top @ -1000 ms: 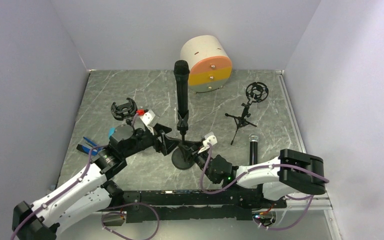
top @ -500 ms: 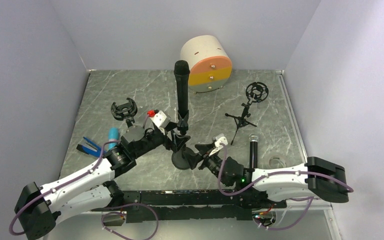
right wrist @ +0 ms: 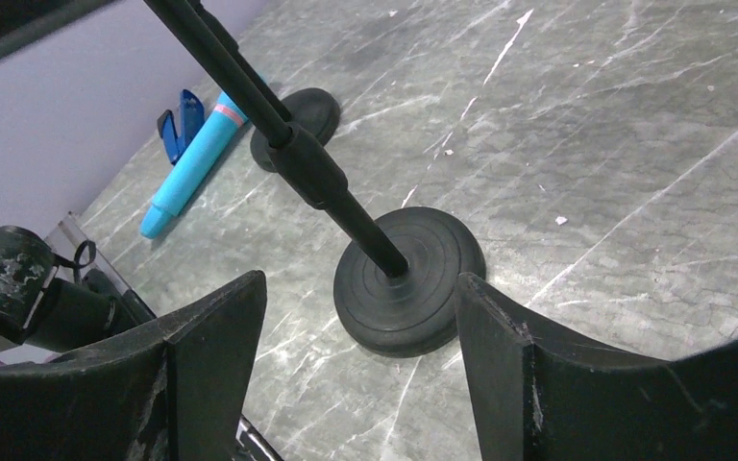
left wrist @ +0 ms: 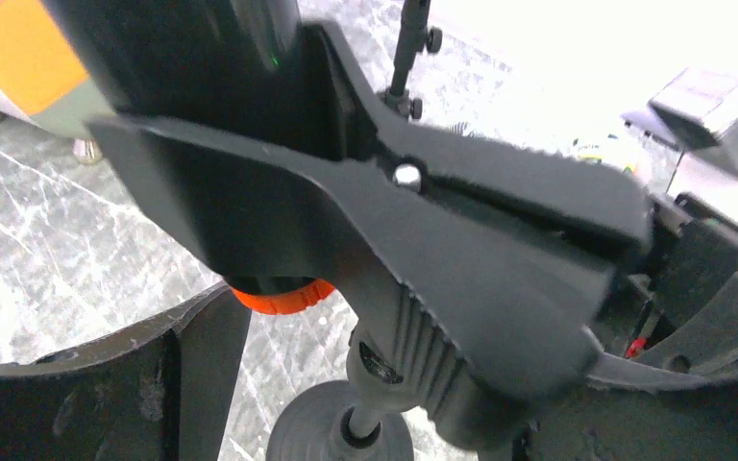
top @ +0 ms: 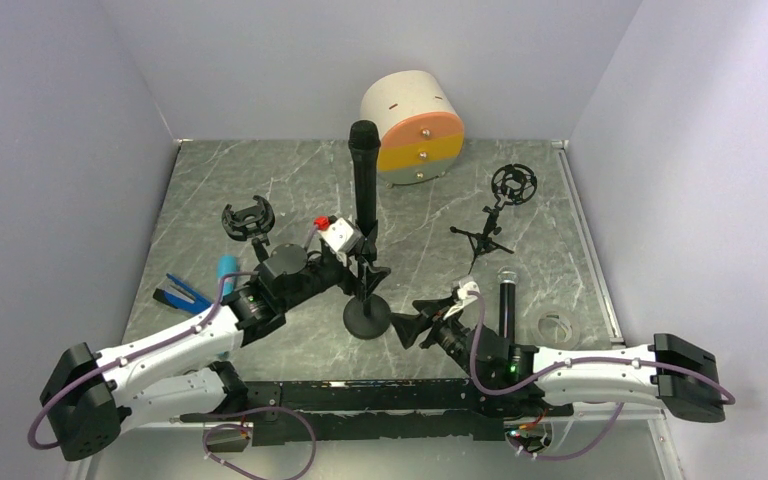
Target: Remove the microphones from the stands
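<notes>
Mic: I see the mic upright in the stand, mid-table, its lower end seated in the clip; nothing has been lifted out yet
Left gripper: my left gripper is right at the clip, which fills the wrist view, with a dark finger on either side of it; I cannot tell whether they are pressing it or only flanking it
Right gripper: my right gripper is held well above the table, short of the stand, its fingers spread wide and touching nothing, the base framed between them
Step, as I read it: brace the stand and work the clip so the mic can come free
Risk, tipping: the stand is tall on a small round base and nothing pins that base; a sideways push from the left arm at clip height could lever the whole thing over
Risk, drop: if the clip gets squeezed open with nothing holding the mic, I expect it to slide or topple out, maybe towards the drawers behind
Risk, dragging: pulling the mic against a clip that has not let go would carry the stand along with it
Risk, blind contact: the left wrist view is too crowded to judge my grip, so I could pinch the pole and not the clip handles
</notes>
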Controlling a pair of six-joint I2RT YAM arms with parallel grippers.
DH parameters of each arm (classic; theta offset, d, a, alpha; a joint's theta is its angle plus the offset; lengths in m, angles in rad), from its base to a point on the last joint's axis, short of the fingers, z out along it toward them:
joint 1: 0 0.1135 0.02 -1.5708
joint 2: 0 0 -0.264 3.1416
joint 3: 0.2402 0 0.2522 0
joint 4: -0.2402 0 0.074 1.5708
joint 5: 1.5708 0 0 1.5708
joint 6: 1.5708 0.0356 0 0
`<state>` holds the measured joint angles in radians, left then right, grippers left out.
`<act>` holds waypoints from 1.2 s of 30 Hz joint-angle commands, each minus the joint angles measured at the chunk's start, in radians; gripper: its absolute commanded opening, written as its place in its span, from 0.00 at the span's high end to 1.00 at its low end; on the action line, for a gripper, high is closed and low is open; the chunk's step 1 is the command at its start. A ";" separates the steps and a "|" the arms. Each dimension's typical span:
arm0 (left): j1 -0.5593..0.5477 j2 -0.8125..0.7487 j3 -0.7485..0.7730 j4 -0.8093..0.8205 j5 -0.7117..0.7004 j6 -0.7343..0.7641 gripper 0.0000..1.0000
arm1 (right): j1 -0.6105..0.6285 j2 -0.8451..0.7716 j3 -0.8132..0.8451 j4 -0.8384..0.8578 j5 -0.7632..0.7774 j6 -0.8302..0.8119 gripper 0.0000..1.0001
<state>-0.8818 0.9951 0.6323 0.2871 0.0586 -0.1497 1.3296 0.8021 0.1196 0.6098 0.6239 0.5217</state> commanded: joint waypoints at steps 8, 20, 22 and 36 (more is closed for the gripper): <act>-0.027 0.025 -0.037 0.009 -0.039 0.015 0.30 | -0.017 -0.067 0.017 -0.036 -0.021 -0.009 0.21; -0.026 0.013 -0.046 0.022 0.003 0.061 0.95 | -0.308 0.051 0.034 0.153 -0.551 -0.020 0.27; -0.026 0.009 -0.048 0.024 0.023 0.069 0.97 | -0.345 0.098 0.064 0.206 -0.659 -0.069 0.27; -0.025 -0.098 -0.106 0.094 0.102 0.088 0.97 | -0.452 0.566 0.283 0.398 -1.116 -0.380 0.34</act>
<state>-0.9039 0.9588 0.5320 0.2649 0.1322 -0.0795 0.8803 1.3151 0.3748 0.8970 -0.3729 0.2760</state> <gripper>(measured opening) 0.163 0.668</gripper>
